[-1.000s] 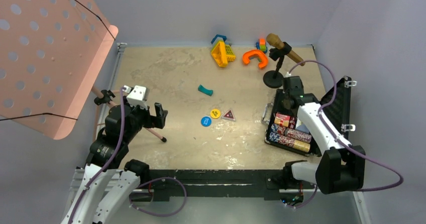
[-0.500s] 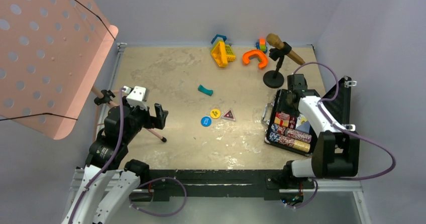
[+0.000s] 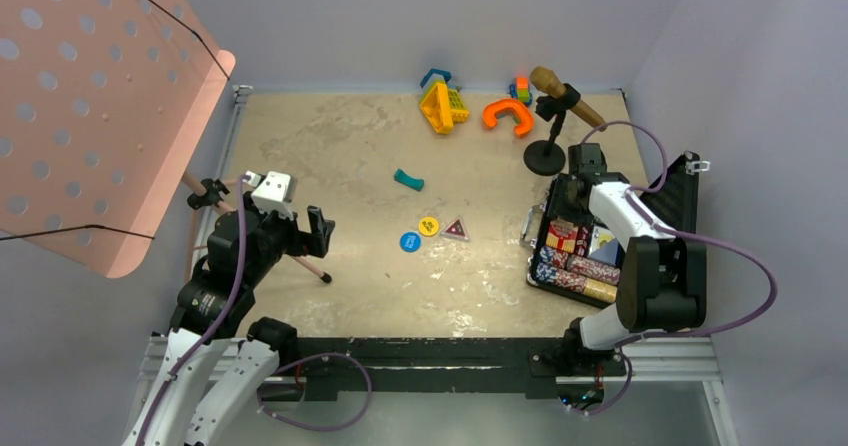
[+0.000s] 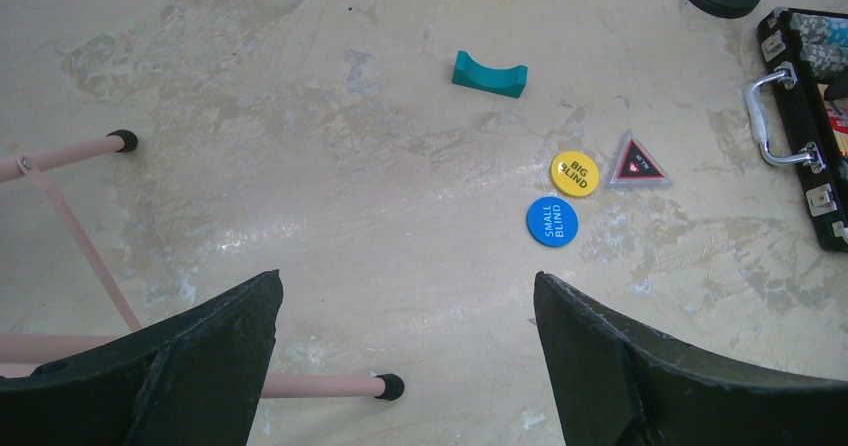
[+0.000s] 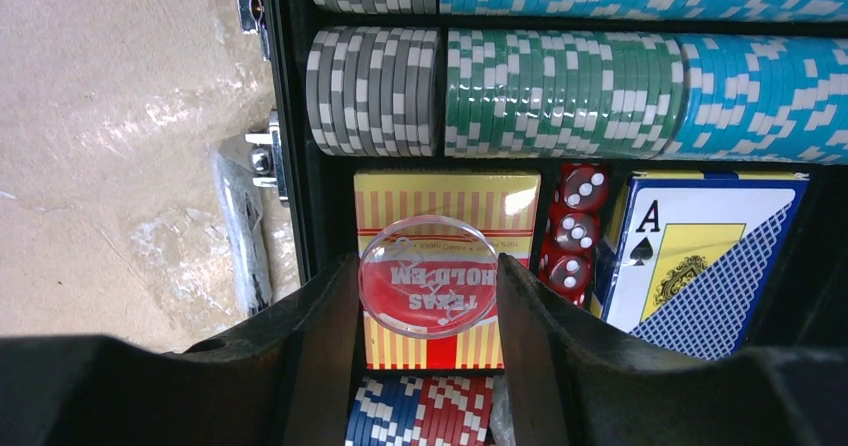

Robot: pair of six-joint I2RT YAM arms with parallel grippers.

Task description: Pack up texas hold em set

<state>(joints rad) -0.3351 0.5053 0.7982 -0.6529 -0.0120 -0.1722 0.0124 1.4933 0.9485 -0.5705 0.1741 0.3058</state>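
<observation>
right gripper [image 5: 428,278]: clamped on clear disc [image 5: 428,288] | card deck [image 5: 450,194]: directly beneath it | left gripper [image 4: 407,288]: jaws apart, empty

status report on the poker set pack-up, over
Left gripper open, empty. Right gripper shut on dealer button over open case. Blue token, yellow token, triangular token out on table. Nothing blocking.

I'm looking at the left arm [image 3: 215,301]: white shells are alternating with black joint housings, and a purple cable [image 3: 242,241] is running down it, looping by its base toward six o'clock. The right arm [image 3: 615,206] is wearing the same white and black, its own purple cable [image 3: 773,291] bowing out toward three o'clock. The left gripper [image 4: 405,286] and right gripper [image 5: 428,266] are both showing matte black, wedge-shaped fingers [image 4: 180,366].
</observation>
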